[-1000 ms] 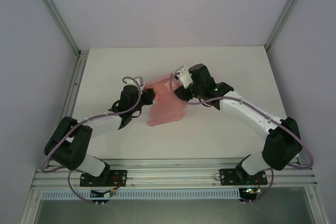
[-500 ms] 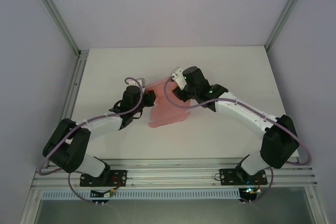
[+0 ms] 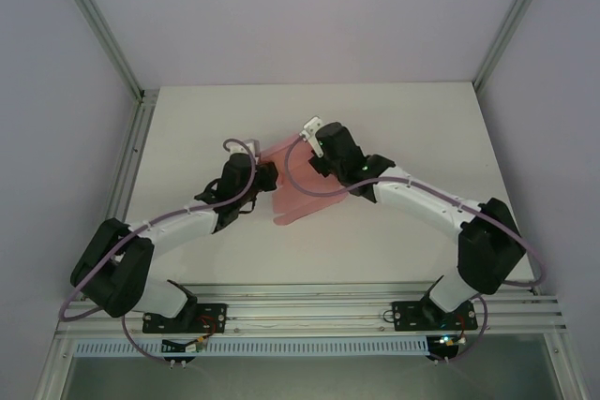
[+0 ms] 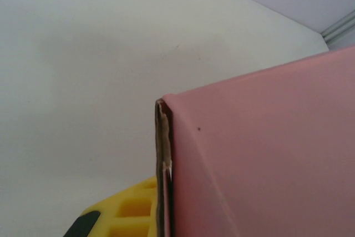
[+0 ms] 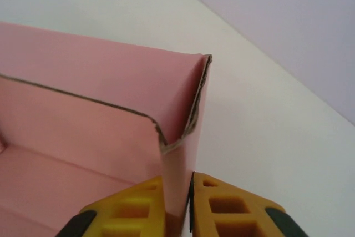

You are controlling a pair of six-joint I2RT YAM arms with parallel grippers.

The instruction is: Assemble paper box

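Both arms on a part-folded pink paper box (image 3: 298,186), centre of frame.

Top view: the box is at the middle of the white bench (image 3: 403,128), with one wall raised at its upper end and a flat panel trailing toward the lower frame; cannot tell if it touches the bench. The left gripper (image 3: 265,181) meets the card's left edge and the right gripper (image 3: 316,158) is at its upper right corner. Right wrist view: the yellow fingers (image 5: 141,206) are clamped on a thin upright card wall at bottom centre, with a folded corner showing a raw brown edge just above and the box interior to the left. Left wrist view: pink card covers the right half. One yellow finger (image 4: 133,209) sits flush against the card's raw edge at the bottom and the other is hidden behind the card, so it reads as gripping the card.
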